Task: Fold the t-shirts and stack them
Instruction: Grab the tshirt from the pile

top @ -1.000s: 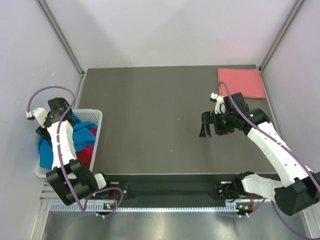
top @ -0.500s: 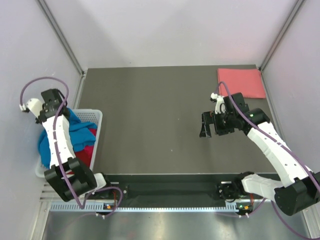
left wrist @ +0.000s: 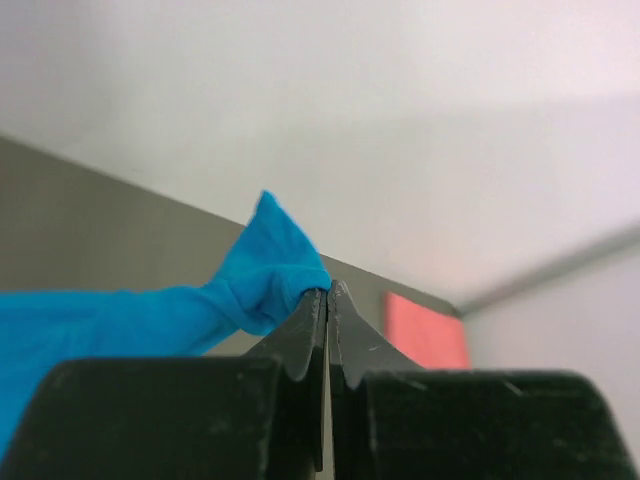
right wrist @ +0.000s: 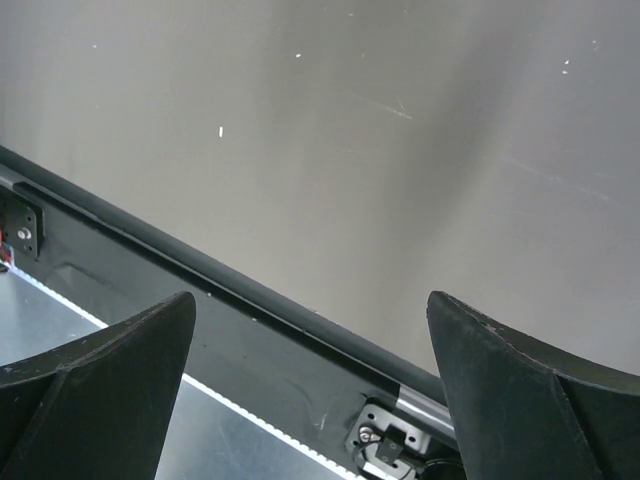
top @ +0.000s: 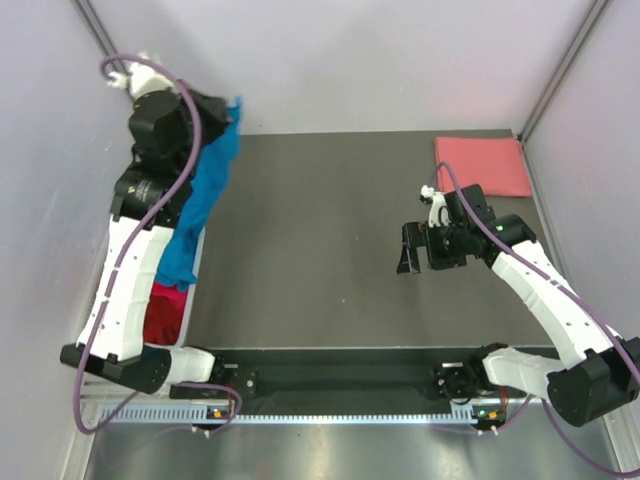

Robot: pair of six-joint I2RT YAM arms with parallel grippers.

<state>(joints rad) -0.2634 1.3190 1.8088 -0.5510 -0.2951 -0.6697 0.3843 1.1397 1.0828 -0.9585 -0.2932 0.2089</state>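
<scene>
While the left gripper (left wrist: 327, 318) has its jaws pressed flat together with no gap showing, a bunched corner of the bright blue t-shirt (left wrist: 262, 268) sits pinched at their very tips, a small peak of cloth poking up just past the grip. From that pinch the rest of the shirt trails away in a long twisted rope. In the top view it hangs down from the gripper alongside the left arm's own forearm, its lower end dangling over the white basket at the left. Below that loose end, closer to the arm's base, the dark red t-shirt (top: 162, 312) lies in a heap, partly hidden by the arm. Beyond the closed jaws, far across the table, the left wrist camera shows the salmon pink t-shirt (left wrist: 425, 338) as a blurred patch. From above it lies flat and folded in the far-right corner. The right gripper (top: 414, 250) hovers over bare table with its jaws spread wide and nothing between them. Its wrist view shows only the dark tabletop and the near edge rail below. The pink shirt lies well apart from it, farther back and to its right.
</scene>
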